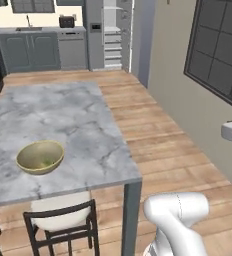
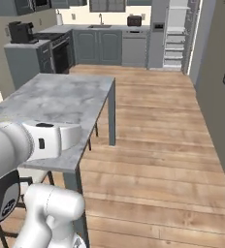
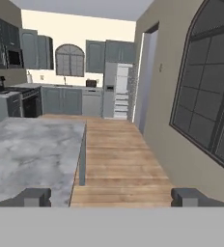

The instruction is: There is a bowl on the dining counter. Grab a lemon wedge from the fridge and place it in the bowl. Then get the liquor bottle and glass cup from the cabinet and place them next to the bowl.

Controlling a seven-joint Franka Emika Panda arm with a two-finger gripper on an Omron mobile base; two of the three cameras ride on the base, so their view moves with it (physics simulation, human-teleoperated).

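The fingers (image 3: 111,197) were seen spread wide apart and released, with nothing held between them; the 2 dark tips (image 3: 34,197) stood at opposite sides of the hand view's lower edge. They were aimed along the wooden floor (image 3: 115,159) toward the far kitchen. Below and to the left of the fingers, the marble tabletop (image 3: 29,154) of the dining counter (image 1: 63,125) was seen, its far corner leg (image 3: 82,164) ahead and to the right of the left tip. The bowl (image 1: 40,157) was set upright on this tabletop near its front edge, above a dark chair (image 1: 63,225) with a pale seat; no lemon wedge could be made out in it. Far ahead of the fingers, against the back wall, the fridge (image 3: 116,91) was shown with 1 door open and pale shelves exposed. Left of the fridge, grey base cabinets (image 3: 63,100) and dark wall cabinets (image 3: 36,50) were lined up. To the right of the fingers, a large dark-framed window (image 3: 208,91) was set in the beige wall.
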